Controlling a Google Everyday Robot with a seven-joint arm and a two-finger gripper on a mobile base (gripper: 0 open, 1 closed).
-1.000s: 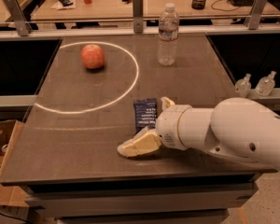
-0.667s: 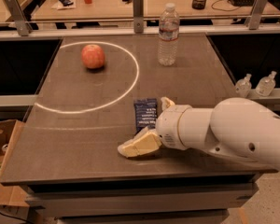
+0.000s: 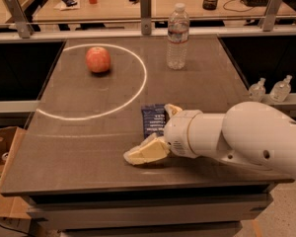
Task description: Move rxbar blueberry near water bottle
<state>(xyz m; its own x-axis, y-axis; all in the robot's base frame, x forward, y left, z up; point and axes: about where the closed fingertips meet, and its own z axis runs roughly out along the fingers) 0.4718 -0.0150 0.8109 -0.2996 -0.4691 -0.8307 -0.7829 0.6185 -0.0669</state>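
The rxbar blueberry (image 3: 153,118), a flat dark navy bar with white lettering, lies on the dark table near the front, right of centre. My gripper (image 3: 151,132) is low over it and open. One cream finger (image 3: 144,152) rests at the bar's near end and the other finger (image 3: 173,109) shows at its far right corner. The white arm hides the bar's right edge. The water bottle (image 3: 177,36), tall and clear with a white cap, stands upright at the table's far side, well beyond the bar.
A red apple (image 3: 97,59) sits at the far left inside a white circle line (image 3: 138,90) on the table (image 3: 64,147). Two small squat clear bottles (image 3: 270,89) stand on a ledge off the right edge. A rail with posts (image 3: 146,6) runs behind.
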